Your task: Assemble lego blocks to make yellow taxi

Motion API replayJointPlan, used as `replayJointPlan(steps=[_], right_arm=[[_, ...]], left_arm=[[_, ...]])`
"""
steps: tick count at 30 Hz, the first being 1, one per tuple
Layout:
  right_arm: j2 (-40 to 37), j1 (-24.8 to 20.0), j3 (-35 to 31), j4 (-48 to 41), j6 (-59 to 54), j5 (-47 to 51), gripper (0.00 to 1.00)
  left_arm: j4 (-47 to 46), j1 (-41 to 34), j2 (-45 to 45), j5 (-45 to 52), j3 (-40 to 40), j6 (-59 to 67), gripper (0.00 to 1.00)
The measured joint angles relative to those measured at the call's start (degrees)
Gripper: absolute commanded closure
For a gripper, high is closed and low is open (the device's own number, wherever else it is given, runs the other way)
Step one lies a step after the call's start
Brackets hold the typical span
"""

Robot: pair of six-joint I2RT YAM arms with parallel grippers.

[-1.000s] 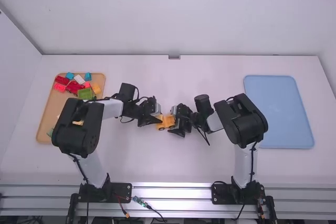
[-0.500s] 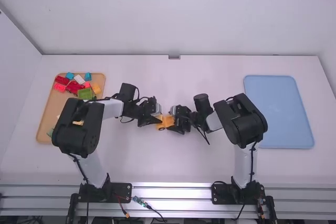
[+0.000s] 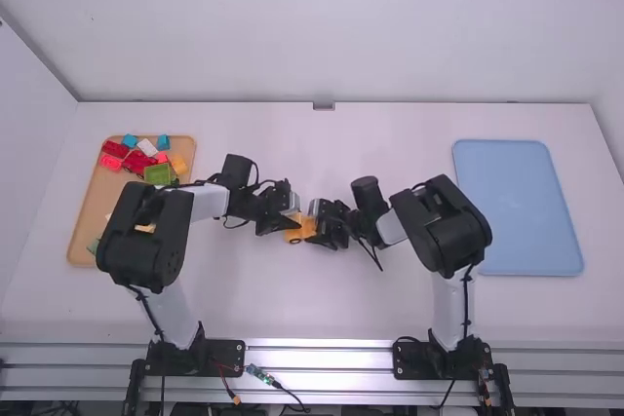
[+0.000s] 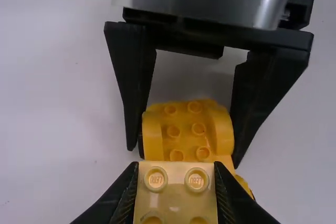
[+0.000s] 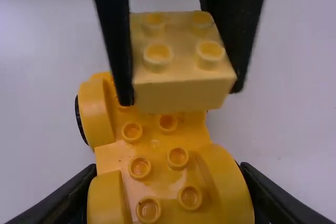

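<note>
Near the table's middle, my left gripper (image 3: 283, 224) and my right gripper (image 3: 322, 229) face each other around the orange-yellow car base (image 3: 308, 228). In the left wrist view my left gripper (image 4: 177, 182) is shut on a pale yellow block (image 4: 177, 200) with round studs. The studded car base (image 4: 186, 129) lies beyond it, between the right gripper's black fingers. In the right wrist view my right gripper (image 5: 168, 198) is shut on the car base (image 5: 157, 156), and the pale yellow block (image 5: 178, 72) overlaps its far part; contact between them cannot be told.
A tan tray (image 3: 88, 211) at the left holds several loose blocks: red (image 3: 139, 161), green (image 3: 159, 174), blue and white among them. A blue tray (image 3: 519, 207) lies at the right. The left forearm reaches over part of the tan tray.
My right gripper has shifted slightly left with the car base, closer to the left gripper. The left arm has stayed in place.
</note>
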Motion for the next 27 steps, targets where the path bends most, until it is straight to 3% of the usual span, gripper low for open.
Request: replayJointPlan(steps=[11,14,18,23,27], right_arm=[[0.0,-0.7,0.0,1.2,5.7,2.4,0.37],[0.0,0.2,0.0,1.6,7.1,4.3,0.16],[0.0,1.4,0.1,2.2,7.7,5.6,0.09],[0.0,1.5,0.2,2.4,7.5,5.8,0.07],[0.0,1.2,0.2,2.1,6.6,4.7,0.24]], left_arm=[[0.0,0.0,0.0,0.0,0.0,0.0,0.98],[0.0,0.0,0.0,0.0,0.0,0.0,0.98],[0.0,0.0,0.0,0.0,0.0,-0.2,0.98],[0.0,0.2,0.0,0.0,0.0,-0.2,0.98],[0.0,0.2,0.0,0.0,0.0,-0.2,0.98]])
